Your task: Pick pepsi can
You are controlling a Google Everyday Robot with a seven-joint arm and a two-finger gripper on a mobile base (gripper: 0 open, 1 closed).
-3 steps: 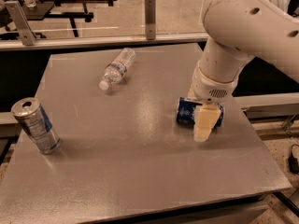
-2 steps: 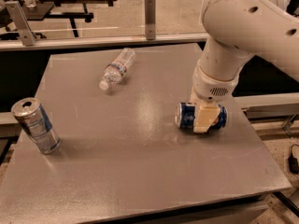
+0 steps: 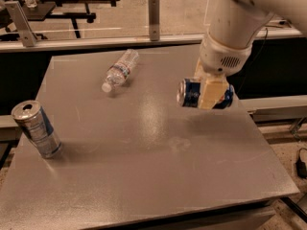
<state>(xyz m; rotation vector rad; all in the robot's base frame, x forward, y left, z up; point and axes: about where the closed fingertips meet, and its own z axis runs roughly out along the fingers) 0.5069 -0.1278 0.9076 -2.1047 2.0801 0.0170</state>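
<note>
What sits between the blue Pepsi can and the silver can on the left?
Only bare table, in the camera view. The gripper holds the pepsi can above the right side; the water bottle lies farther back.

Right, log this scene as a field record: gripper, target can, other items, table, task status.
gripper: above the table's right rear area, shut on the pepsi can
pepsi can: held sideways, off the table top, its shadow on the surface below
water bottle: lying on its side, rear middle, cap toward the front left
slim can: silver and blue, standing near the left edge
table: grey top, flat
task status: can grasped and off the surface
</note>
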